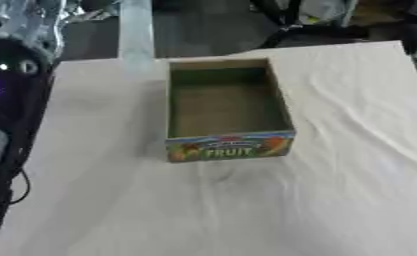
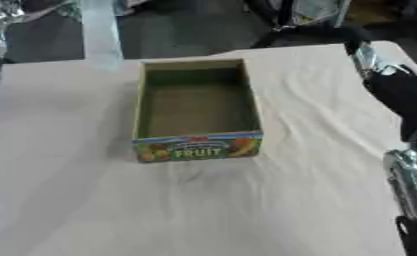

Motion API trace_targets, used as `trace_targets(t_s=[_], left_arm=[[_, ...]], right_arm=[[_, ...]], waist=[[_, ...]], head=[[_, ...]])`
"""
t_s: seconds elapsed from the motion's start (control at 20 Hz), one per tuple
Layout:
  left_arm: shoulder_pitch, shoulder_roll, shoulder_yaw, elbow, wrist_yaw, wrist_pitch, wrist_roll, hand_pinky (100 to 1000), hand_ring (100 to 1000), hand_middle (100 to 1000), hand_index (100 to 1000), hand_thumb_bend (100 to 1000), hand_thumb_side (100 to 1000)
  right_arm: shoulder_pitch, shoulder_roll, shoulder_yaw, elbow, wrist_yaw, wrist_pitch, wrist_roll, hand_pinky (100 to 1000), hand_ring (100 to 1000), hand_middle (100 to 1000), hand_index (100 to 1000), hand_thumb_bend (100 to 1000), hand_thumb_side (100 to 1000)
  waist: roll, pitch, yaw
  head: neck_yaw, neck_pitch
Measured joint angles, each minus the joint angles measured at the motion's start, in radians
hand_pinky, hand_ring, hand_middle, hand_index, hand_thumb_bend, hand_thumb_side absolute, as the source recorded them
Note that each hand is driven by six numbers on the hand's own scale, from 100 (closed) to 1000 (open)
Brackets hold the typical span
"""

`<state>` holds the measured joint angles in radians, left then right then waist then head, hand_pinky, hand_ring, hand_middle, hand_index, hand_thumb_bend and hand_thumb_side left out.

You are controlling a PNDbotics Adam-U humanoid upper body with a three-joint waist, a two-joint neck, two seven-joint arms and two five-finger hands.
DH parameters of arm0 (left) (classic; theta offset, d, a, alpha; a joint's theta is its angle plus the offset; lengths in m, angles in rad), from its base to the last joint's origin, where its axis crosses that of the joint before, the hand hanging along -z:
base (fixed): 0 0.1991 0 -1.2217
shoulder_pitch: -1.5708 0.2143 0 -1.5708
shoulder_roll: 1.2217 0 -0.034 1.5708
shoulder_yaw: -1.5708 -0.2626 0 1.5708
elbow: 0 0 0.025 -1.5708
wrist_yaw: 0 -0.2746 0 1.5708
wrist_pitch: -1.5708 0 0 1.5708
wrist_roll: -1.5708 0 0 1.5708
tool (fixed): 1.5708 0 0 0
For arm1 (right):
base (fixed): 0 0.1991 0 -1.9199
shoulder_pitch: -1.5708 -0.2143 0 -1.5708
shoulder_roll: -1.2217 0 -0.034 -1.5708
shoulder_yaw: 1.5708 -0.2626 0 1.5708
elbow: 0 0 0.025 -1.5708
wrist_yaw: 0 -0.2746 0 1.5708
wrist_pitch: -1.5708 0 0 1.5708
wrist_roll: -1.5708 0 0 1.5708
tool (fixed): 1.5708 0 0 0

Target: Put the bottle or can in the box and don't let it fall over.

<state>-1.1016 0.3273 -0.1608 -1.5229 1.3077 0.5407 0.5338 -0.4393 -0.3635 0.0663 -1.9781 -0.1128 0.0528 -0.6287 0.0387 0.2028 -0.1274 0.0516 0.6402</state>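
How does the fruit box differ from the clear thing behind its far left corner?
The box is low and opaque, with a printed front; the tall clear thing is narrow and see-through. The box is open-topped and empty; the clear thing's top is out of view. Only the box stands on the table; the clear thing is held in the air.

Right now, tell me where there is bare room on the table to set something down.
The cloth-covered table is bare in front of the fruit box, a broad patch down to the near edge. There are also bare strips left and right of the box. The box's inside looks empty. Crowded: the right edge, where the robot's arm reaches in.
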Motion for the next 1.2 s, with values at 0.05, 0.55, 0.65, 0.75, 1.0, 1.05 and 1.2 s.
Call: trace_targets(t_s=[0.05,0.55,0.65,0.75,1.0,1.05,1.2], left_arm=[[-0.005,-0.014,-0.007,0.012,-0.006,0.006,-0.006,100,100,272,967,663,1000],[0.024,-0.106,-0.052,0.095,-0.058,0.039,-0.04,100,100,225,965,679,1000],[0.047,-0.119,-0.058,0.117,-0.062,0.044,-0.045,100,100,208,964,680,1000],[0.069,-0.127,-0.064,0.141,-0.065,0.05,-0.053,100,100,194,963,675,1000],[0.127,-0.135,-0.071,0.189,-0.081,0.069,-0.071,100,100,160,960,648,1000],[0.14,-0.135,-0.071,0.195,-0.086,0.072,-0.075,100,100,157,960,644,1000],[0.176,-0.133,-0.076,0.212,-0.107,0.085,-0.082,100,100,146,956,612,1000]], right_arm=[[-0.006,0.002,0.002,0.0,-0.005,0.0,-0.006,899,713,869,834,658,100],[-0.035,0.02,0.002,0.0,-0.043,0.029,-0.122,898,689,857,798,657,100],[-0.035,0.02,0.002,0.0,-0.047,0.039,-0.141,897,688,856,798,657,100],[-0.035,0.02,0.002,0.0,-0.049,0.043,-0.152,898,685,850,797,657,100],[-0.035,0.019,0.001,0.0,-0.05,0.044,-0.165,898,685,849,796,657,100],[-0.035,0.018,0.001,0.0,-0.05,0.044,-0.165,898,685,849,796,657,100],[-0.031,0.015,-0.004,0.0,-0.05,0.045,-0.167,898,684,849,796,658,100]], waist=[[0.001,0.0,-0.009],[0.008,0.002,-0.035],[0.008,0.004,-0.033],[0.008,0.005,-0.03],[0.009,0.007,-0.016],[0.009,0.008,-0.013],[0.009,0.008,-0.001]], head=[[0.006,0.0],[0.025,-0.002],[0.025,-0.002],[0.022,-0.002],[0.012,-0.002],[0.008,-0.002],[0.0,-0.002]])
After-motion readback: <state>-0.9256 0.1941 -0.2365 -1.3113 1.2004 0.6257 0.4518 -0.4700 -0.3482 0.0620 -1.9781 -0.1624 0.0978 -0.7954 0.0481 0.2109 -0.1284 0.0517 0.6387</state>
